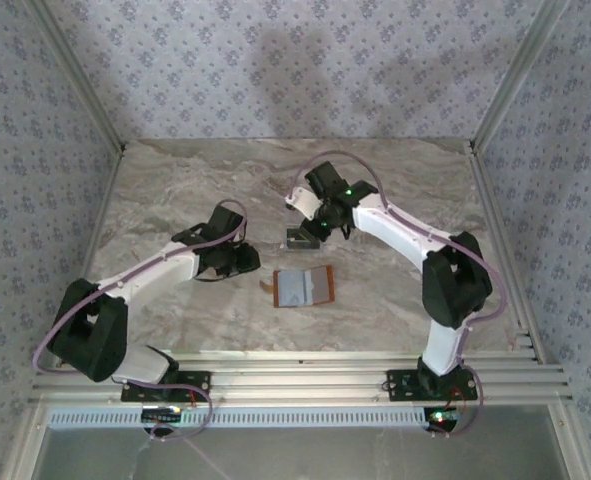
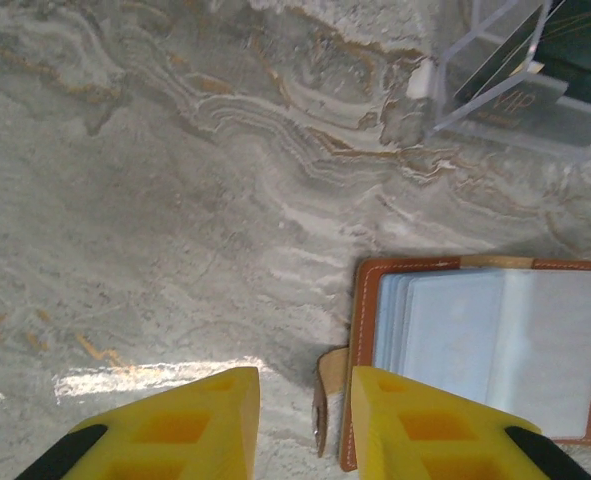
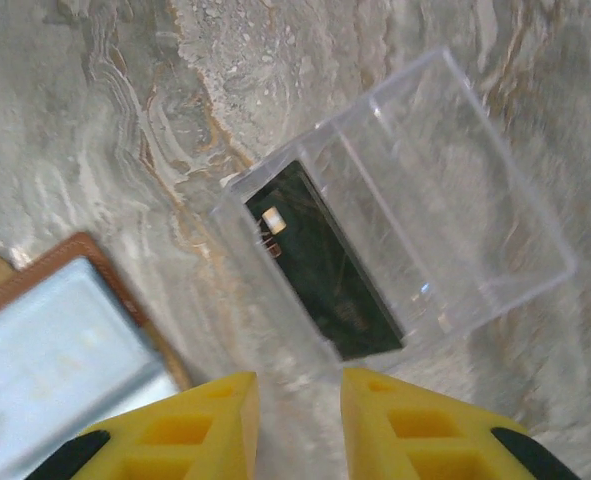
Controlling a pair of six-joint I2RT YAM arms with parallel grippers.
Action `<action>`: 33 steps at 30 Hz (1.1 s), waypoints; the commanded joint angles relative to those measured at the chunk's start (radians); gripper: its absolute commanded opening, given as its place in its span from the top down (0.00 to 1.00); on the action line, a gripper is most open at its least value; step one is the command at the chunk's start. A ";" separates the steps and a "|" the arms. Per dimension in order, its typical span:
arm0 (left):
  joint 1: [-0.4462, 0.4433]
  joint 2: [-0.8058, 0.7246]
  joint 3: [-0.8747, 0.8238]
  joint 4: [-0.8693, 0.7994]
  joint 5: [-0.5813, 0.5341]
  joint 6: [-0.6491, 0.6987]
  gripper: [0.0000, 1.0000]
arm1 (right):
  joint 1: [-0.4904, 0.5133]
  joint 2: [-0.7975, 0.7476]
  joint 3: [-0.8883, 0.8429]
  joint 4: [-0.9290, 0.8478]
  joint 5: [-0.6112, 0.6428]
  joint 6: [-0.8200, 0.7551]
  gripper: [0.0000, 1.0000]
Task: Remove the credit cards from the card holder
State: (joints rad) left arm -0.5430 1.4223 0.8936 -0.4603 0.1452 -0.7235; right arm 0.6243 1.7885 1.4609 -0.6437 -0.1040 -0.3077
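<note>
Yellow fingers (image 2: 415, 420) of the left gripper (image 2: 303, 390) stand apart, empty, at nine o'clock of the open card holder (image 2: 495, 350); the right gripper (image 3: 297, 390), equally wide and empty, hovers over a clear box (image 3: 455, 200) at twelve holding one dark card (image 3: 335, 280), with pale cards (image 2: 445, 335) seemingly left to pull.

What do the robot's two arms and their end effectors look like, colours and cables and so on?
The left arm and the right arm have white links between bulky black joints, with a pale lilac cable looping along each. A small green light glows on the right wrist. The left end effector and right end effector have blocky yellow fingers with square recesses.
</note>
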 commanded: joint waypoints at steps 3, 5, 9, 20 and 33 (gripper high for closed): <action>0.004 0.009 0.038 0.024 -0.019 0.010 0.69 | 0.026 -0.110 -0.131 0.090 -0.017 0.423 0.71; 0.003 0.009 0.040 0.029 -0.027 0.011 0.69 | 0.027 -0.140 -0.189 0.110 -0.054 0.522 0.72; 0.004 0.013 0.039 0.044 -0.035 0.006 0.69 | 0.027 -0.165 -0.260 0.135 -0.154 0.713 0.73; 0.004 -0.006 0.002 0.097 -0.044 -0.022 0.69 | 0.095 -0.070 -0.342 0.227 -0.335 0.875 0.72; 0.013 -0.096 -0.044 0.088 -0.065 -0.010 0.70 | 0.159 0.082 -0.191 0.187 -0.311 0.895 0.66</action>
State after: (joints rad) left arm -0.5362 1.3540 0.8589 -0.3695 0.0914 -0.7345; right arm 0.7731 1.8435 1.2362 -0.4294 -0.4133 0.5694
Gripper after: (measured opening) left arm 0.304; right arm 0.338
